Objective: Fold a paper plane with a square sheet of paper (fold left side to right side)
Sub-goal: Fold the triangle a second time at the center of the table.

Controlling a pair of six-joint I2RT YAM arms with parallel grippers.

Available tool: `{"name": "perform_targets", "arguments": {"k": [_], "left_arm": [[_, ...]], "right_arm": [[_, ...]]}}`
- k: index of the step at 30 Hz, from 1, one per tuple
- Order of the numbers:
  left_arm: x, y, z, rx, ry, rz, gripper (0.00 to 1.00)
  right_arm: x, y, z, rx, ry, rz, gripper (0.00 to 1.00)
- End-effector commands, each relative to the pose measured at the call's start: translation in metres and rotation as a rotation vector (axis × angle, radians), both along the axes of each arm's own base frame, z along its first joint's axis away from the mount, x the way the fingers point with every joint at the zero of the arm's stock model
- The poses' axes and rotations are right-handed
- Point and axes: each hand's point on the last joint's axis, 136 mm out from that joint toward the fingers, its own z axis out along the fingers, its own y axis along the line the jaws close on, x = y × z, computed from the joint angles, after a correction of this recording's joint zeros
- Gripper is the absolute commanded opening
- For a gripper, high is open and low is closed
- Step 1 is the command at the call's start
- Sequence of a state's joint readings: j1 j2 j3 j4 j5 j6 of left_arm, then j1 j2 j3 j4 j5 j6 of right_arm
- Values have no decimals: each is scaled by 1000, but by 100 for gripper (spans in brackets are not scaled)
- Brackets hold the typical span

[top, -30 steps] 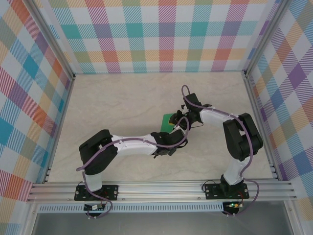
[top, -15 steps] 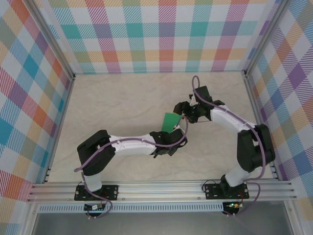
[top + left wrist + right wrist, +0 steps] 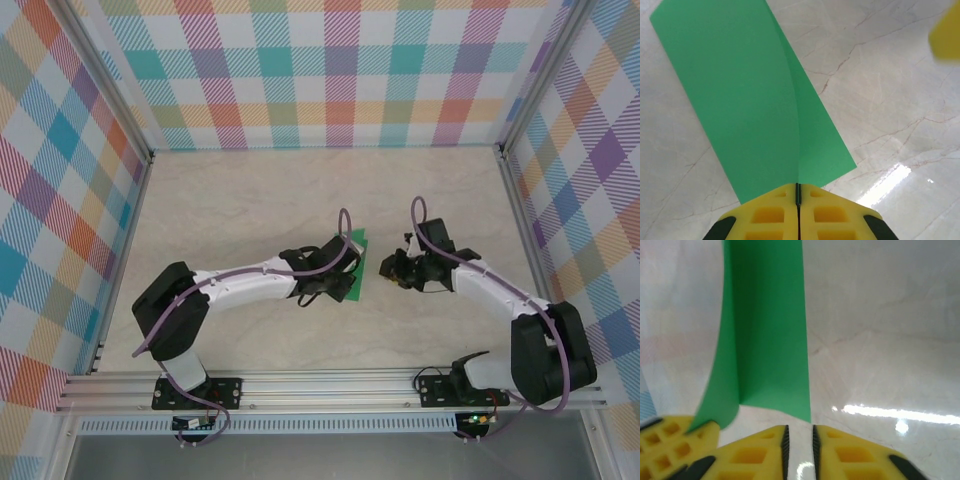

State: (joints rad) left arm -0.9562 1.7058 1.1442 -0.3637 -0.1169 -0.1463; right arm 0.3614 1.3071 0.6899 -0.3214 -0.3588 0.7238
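Observation:
The square sheet of paper (image 3: 358, 256) is bright green and folded into a narrow double layer, standing partly raised off the table near the middle. My left gripper (image 3: 341, 284) is shut on its near edge; in the left wrist view the yellow jaws (image 3: 798, 186) pinch the loose edge of the upper flap, and the sheet (image 3: 750, 90) runs up and to the left. My right gripper (image 3: 387, 268) hovers just right of the paper, apart from it. Its jaws (image 3: 799, 433) stand a narrow gap apart with only table between them, the green strip (image 3: 767, 325) lying just ahead.
The marble-look tabletop (image 3: 250, 210) is boxed in by plaid walls (image 3: 330, 70) at the back and both sides, with aluminium rails (image 3: 330, 385) along the near edge. A left gripper finger (image 3: 670, 440) sits at the lower left of the right wrist view.
My right gripper let go of the paper, swung out to the right and came back down beside it, its jaws narrowing. My left arm rose slightly, holding the pinched paper.

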Motion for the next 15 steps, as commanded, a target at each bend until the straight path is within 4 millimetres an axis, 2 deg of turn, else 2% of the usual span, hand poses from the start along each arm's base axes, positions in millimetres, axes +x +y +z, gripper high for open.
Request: {"name": "perform_targets", "arguments": {"k": [1, 3, 7, 15], "left_arm": [[-9, 4, 3, -65, 88, -13, 6], [-8, 6, 2, -86, 112, -8, 7], [-3, 14, -1, -101, 143, 15, 7], [3, 19, -6, -111, 174, 17, 8]], "right_arm": [[4, 25, 4, 77, -44, 44, 8], [1, 38, -3, 82, -43, 63, 2], [-2, 60, -19, 64, -9, 99, 0], [-10, 62, -51, -40, 57, 117, 0]]}}
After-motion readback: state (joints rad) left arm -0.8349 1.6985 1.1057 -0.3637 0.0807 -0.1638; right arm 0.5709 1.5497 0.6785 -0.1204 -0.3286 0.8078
